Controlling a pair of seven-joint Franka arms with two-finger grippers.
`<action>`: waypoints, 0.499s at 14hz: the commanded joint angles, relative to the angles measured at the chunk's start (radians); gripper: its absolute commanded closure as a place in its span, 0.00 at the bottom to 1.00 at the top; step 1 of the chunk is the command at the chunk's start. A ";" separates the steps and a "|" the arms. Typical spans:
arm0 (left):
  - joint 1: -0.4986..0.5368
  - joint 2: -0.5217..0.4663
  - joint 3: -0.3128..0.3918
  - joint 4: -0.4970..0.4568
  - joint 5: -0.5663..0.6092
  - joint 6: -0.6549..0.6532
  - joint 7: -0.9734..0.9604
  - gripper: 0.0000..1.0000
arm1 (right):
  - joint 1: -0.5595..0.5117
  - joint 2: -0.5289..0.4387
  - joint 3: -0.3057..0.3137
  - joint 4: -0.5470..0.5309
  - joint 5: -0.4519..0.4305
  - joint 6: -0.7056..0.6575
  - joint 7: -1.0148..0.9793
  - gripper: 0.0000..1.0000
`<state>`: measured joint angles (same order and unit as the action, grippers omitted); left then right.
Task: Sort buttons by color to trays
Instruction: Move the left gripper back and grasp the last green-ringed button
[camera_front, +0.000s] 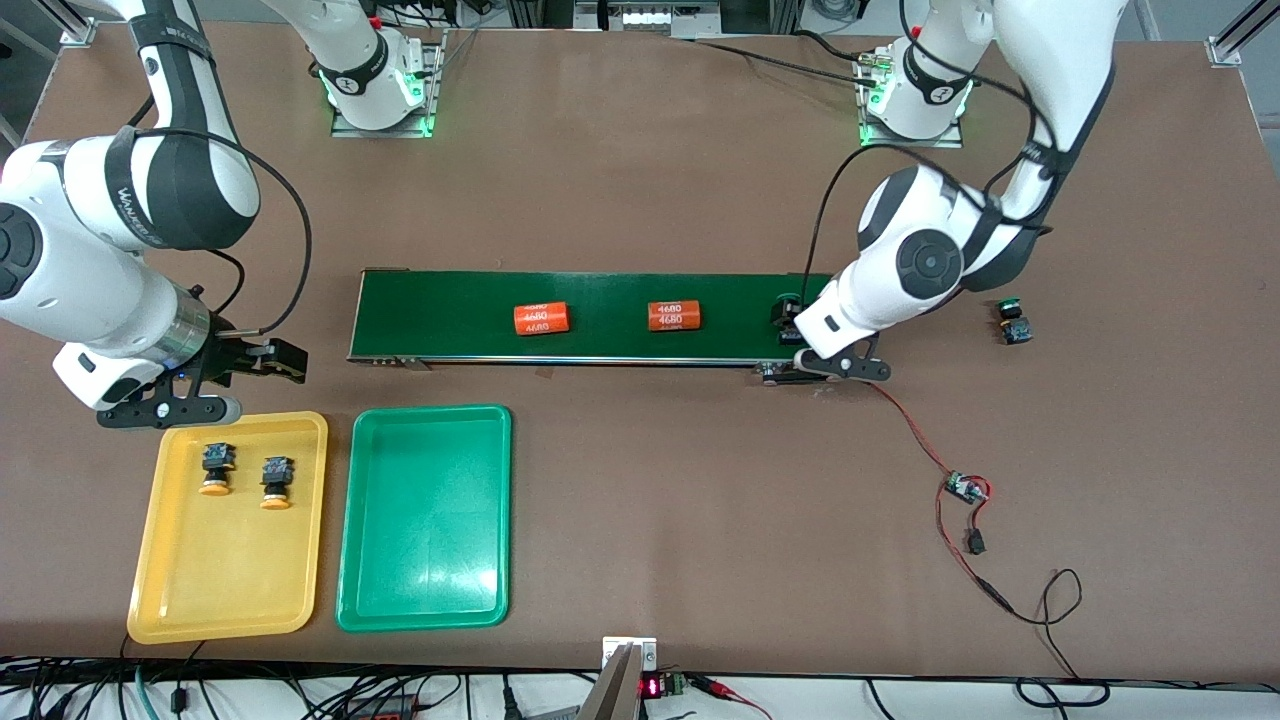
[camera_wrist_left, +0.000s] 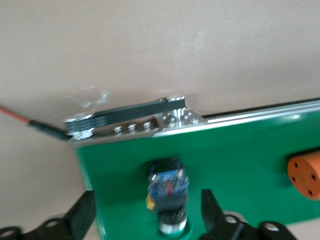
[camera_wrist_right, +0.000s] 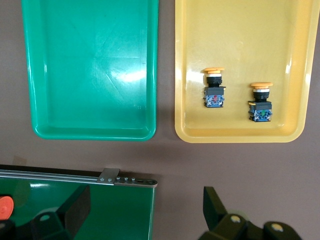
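On the conveyor belt (camera_front: 600, 315), at the left arm's end, a green-capped button (camera_front: 783, 310) was mostly hidden in the front view by the left arm's wrist; only a sliver of its dark body showed. The left gripper (camera_front: 835, 365) itself lay under that wrist there, its fingers not visible. In the left wrist view the whole scene was blurred, the button's (camera_wrist_left: 168, 192) cap was cut by the picture's edge, and an orange cylinder (camera_wrist_left: 305, 175) on the belt was cut off too. In the right wrist view, another orange cylinder (camera_wrist_right: 4, 206) on the belt showed only as a sliver at the edge.
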<state>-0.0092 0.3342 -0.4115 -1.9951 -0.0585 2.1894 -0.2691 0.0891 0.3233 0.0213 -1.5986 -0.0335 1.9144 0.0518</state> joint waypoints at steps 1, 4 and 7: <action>0.000 -0.093 0.094 -0.016 -0.001 -0.104 0.008 0.00 | 0.000 -0.027 0.002 -0.015 0.001 -0.018 0.016 0.00; 0.003 -0.090 0.227 -0.048 0.109 -0.125 0.013 0.00 | 0.001 -0.027 0.002 -0.015 0.001 -0.020 0.016 0.00; 0.012 -0.066 0.336 -0.071 0.222 -0.125 0.014 0.00 | 0.001 -0.027 0.002 -0.017 0.001 -0.020 0.016 0.00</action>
<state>0.0070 0.2583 -0.1254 -2.0449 0.1065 2.0665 -0.2608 0.0893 0.3211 0.0213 -1.5986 -0.0336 1.9092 0.0520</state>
